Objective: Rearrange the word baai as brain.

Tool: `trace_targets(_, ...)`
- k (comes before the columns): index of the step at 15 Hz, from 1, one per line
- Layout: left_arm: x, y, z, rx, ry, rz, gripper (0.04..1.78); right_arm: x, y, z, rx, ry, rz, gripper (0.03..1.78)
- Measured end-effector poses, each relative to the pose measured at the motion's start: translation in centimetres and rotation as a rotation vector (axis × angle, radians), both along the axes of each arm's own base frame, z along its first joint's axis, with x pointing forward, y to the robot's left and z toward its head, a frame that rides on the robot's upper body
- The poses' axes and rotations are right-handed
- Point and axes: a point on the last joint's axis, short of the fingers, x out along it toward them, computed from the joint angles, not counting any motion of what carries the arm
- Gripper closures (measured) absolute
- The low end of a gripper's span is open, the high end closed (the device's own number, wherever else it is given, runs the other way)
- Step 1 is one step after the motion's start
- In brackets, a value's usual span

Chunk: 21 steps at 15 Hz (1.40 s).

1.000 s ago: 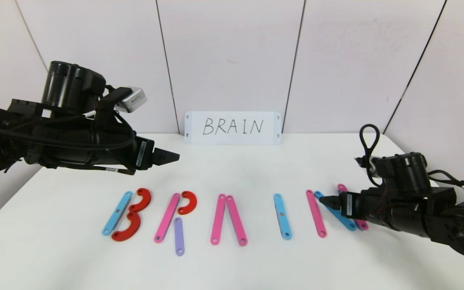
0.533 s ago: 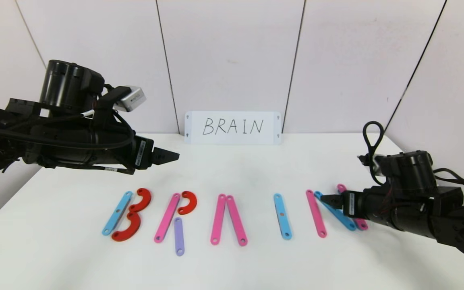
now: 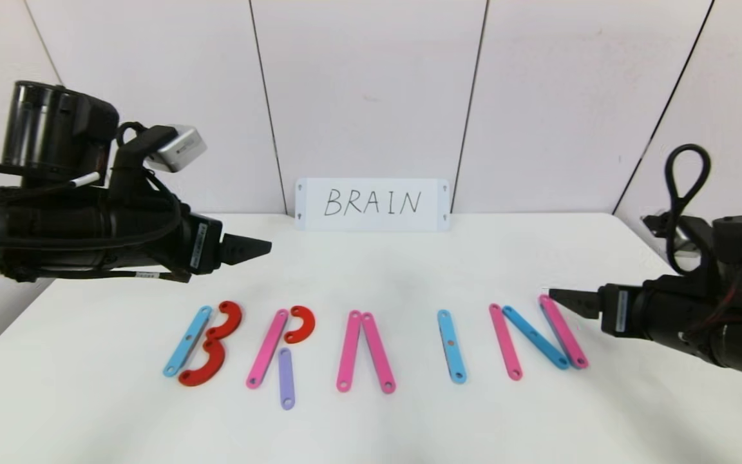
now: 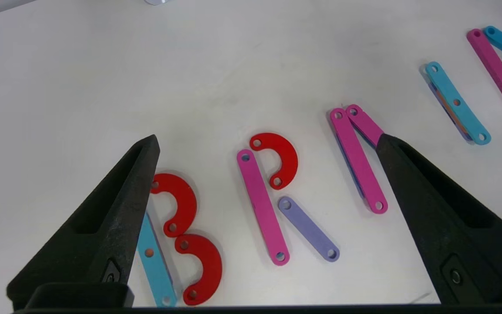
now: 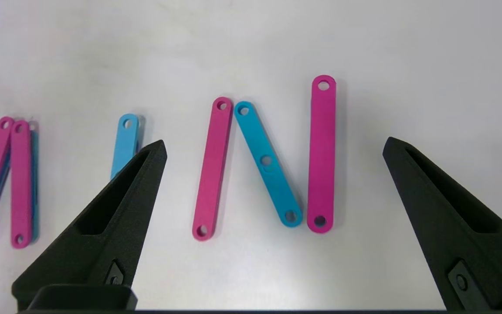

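Flat strips on the white table spell brain, not baai. B is a blue strip (image 3: 184, 341) with two red curves (image 3: 226, 320). R is a pink strip (image 3: 266, 348), a red curve (image 4: 283, 152) and a purple strip (image 3: 286, 378). A is two pink strips (image 3: 350, 351), I a blue strip (image 3: 451, 346). N is pink (image 3: 505, 341), blue (image 5: 266, 163), pink (image 5: 322, 152). My left gripper (image 3: 261, 246) (image 4: 268, 139) hovers open above and behind the B and R. My right gripper (image 3: 554, 296) (image 5: 275, 143) hangs open and empty just right of the N.
A white card (image 3: 372, 204) handwritten "BRAIN" leans on the back wall behind the letters. The table's right edge (image 3: 635, 238) runs close behind my right arm, and the left edge lies under my left arm.
My right gripper has drawn back to the right and risen, uncovering the N. My left gripper has pulled back to the left and lifted slightly. No strip has moved.
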Motion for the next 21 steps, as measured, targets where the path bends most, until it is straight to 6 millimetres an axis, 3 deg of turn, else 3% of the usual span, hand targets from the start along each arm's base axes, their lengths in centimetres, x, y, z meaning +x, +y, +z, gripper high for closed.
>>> trace_targets(7,-8.8,2.8,-0.5,-0.021,-0.059,0.004,0.08,-10.9,-2.8,4.9,-0.021,-0.104,0.024,0.07)
trace_targets(14,-18.2,6.0,-2.4,-0.026,-0.147,0.061,0.08,-20.9,-5.4,5.1,0.016,-0.309,0.007,0.07)
trace_targets(18,-23.6,7.8,-4.1,-0.036,-0.212,0.094,0.08,-24.4,-5.9,4.4,0.017,-0.426,-0.095,0.07)
trace_targets(21,-25.9,8.6,-4.9,-0.021,-0.259,0.222,0.08,-25.5,-6.2,4.3,-0.023,-0.489,-0.248,0.07)
